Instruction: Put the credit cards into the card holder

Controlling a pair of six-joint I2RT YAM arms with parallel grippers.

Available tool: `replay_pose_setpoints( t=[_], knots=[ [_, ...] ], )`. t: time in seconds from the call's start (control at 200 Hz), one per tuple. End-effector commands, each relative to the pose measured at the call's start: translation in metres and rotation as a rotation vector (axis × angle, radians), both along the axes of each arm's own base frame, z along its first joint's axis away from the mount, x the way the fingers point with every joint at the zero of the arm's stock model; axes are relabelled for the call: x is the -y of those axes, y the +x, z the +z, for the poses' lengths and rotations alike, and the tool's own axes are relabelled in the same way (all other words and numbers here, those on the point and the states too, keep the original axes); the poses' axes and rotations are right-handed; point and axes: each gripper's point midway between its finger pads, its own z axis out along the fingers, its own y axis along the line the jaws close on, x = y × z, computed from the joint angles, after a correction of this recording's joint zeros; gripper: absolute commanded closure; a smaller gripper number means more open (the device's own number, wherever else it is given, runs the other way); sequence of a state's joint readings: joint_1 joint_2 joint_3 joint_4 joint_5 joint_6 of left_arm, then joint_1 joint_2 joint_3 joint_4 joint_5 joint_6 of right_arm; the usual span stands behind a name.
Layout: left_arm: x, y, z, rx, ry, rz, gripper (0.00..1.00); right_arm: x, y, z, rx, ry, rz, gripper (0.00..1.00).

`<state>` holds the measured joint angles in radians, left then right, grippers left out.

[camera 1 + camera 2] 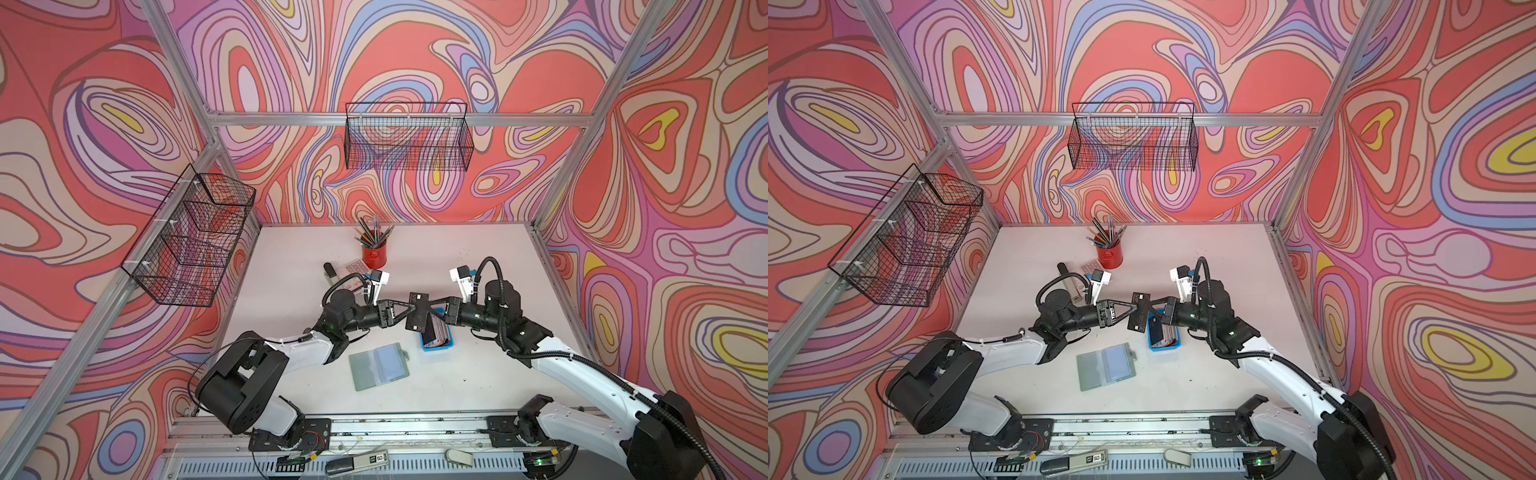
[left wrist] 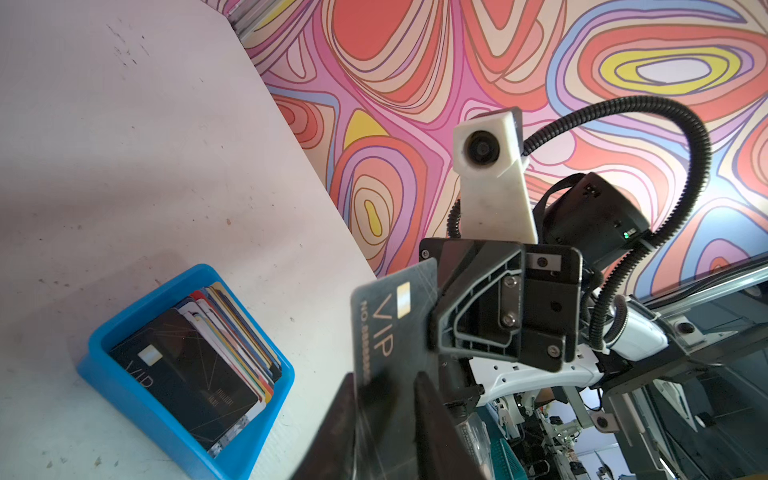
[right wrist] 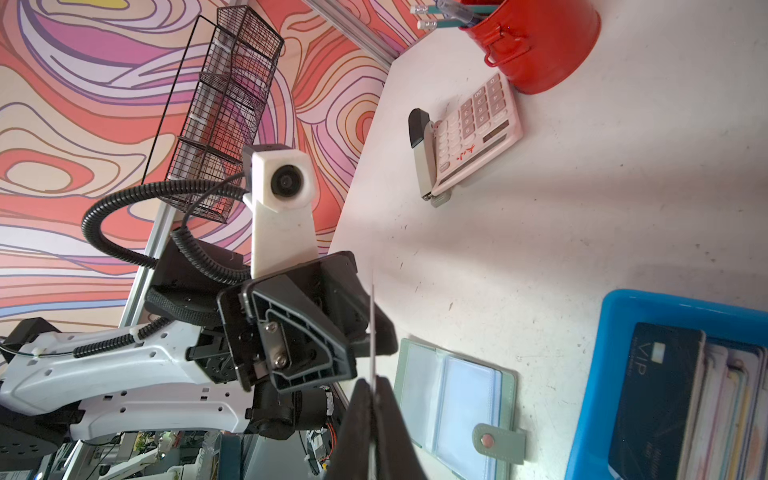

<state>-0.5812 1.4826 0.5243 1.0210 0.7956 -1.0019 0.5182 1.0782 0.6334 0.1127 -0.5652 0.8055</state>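
Black VIP card [image 1: 417, 321] clamped in my right end effector, left end effector [image 1: 410, 308] closing on it; free right only once left holds square.

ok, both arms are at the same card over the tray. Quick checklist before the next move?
1. Right pincer grip on the black VIP card: ok, shut on its edge.
2. Left pincer grip on the same card: not yet. Its jaws straddle the card, but are still closing.
3. Card lifted out of the blue tray: ok, it is held in the air above the remaining stack.
4. Card holder ready: ok, it lies open and flat on the table with the sleeves up.
5. Sleeves free: ok, both facing sleeves look empty.
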Motion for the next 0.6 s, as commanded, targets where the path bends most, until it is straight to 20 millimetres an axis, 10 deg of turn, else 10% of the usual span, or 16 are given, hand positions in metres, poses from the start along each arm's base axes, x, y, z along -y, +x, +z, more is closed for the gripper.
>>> replay_pose_setpoints(
  t=[0.0,0.25,0.596],
  knots=[
    [0.003,0.002,0.017,0.024,-0.047,-0.007,0.98,0.0,0.0,-0.002,0.0,0.004,-0.006,0.86],
    [-0.014,0.043,0.06,-0.069,-0.105,0.276,1.0,0.035,0.003,0.015,0.088,0.042,-0.216,0.58],
    [-0.022,0.039,0.086,-0.021,-0.144,0.523,1.0,0.035,-0.025,0.038,0.21,0.403,-0.29,0.58]
  ],
)
